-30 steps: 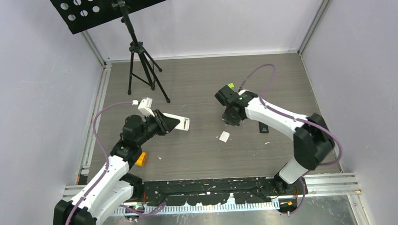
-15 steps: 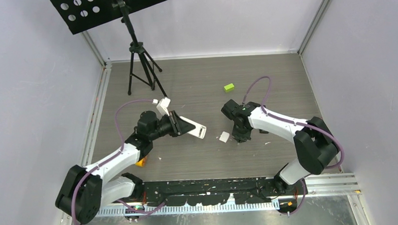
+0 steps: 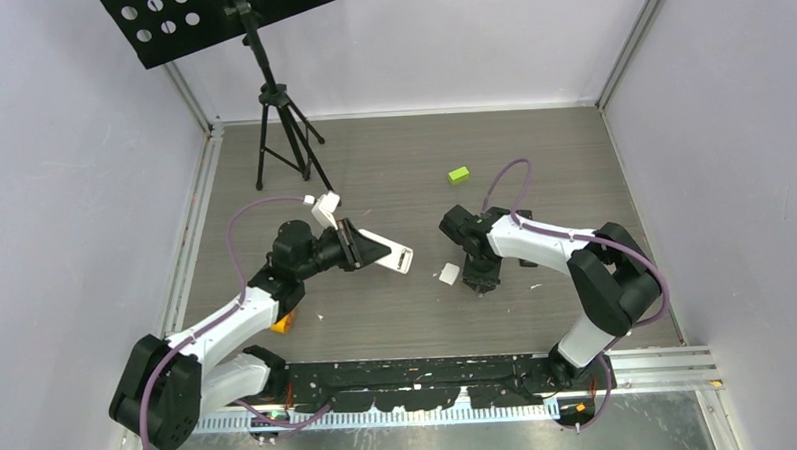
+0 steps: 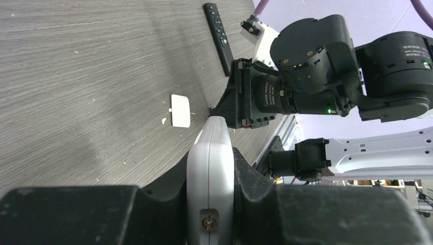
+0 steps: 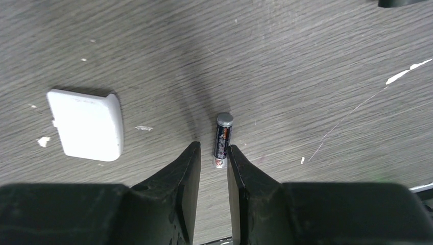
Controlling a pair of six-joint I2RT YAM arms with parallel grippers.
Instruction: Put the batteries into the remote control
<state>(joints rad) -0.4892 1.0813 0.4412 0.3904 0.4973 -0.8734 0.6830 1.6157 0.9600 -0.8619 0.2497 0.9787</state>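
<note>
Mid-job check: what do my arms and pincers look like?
White link shells and black joint housings on the left arm and right arm, a purple cable looping along each. The left pincer and right pincer are black with two tapering fingers. Green lights on the right wrist.

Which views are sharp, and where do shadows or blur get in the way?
Top external: even light, sharp throughout. Right wrist: table grain and battery crisp, a soft shadow left of it, jaws dark. Left wrist: white remote near the lens looks slightly soft; black remote beyond is clear.
</note>
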